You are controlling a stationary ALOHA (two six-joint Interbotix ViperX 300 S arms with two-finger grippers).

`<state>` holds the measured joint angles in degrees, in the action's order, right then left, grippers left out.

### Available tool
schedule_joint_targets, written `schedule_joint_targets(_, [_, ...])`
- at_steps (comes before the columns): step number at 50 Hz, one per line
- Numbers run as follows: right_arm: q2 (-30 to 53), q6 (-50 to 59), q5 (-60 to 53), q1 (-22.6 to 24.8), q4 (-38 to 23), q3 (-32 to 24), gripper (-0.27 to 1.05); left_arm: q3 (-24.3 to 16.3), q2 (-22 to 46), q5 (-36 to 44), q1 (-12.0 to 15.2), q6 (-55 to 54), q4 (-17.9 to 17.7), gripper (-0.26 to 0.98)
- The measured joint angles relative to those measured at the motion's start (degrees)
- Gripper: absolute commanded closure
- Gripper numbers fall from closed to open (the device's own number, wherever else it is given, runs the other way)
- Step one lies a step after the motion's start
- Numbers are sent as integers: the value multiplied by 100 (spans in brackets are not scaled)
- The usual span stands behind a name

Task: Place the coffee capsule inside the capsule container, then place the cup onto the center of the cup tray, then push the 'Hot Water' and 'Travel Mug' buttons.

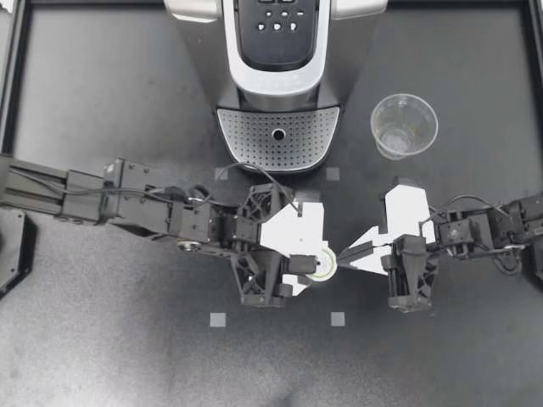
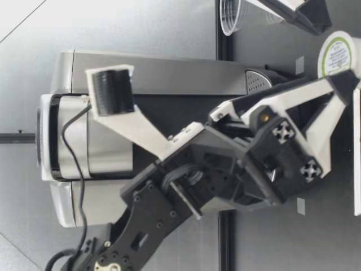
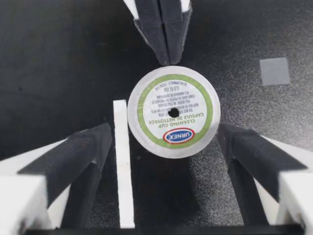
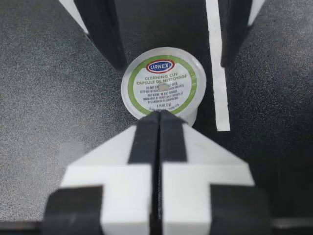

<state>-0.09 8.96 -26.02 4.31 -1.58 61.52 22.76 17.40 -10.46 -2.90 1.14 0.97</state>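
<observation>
The coffee machine [image 1: 278, 85] is cut off at the far edge, its buttons [image 1: 277, 21] too small to read. My left gripper [image 1: 312, 254] hides part of the capsule [image 1: 324, 266].

light bright, overhead | glare on coffee machine [image 1: 280, 85] | soft shadow beside capsule [image 3: 173, 111]

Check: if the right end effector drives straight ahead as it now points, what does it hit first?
The coffee capsule. The shut right end effector points straight at its side, and in the right wrist view its tips sit at or just short of the rim. Whether they already touch is unclear.
</observation>
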Motion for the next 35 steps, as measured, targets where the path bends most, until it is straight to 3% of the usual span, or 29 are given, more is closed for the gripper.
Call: schedule_joint_targets(35, [123, 0, 0, 9, 0, -35, 73, -237, 211, 0, 0, 9, 0, -7])
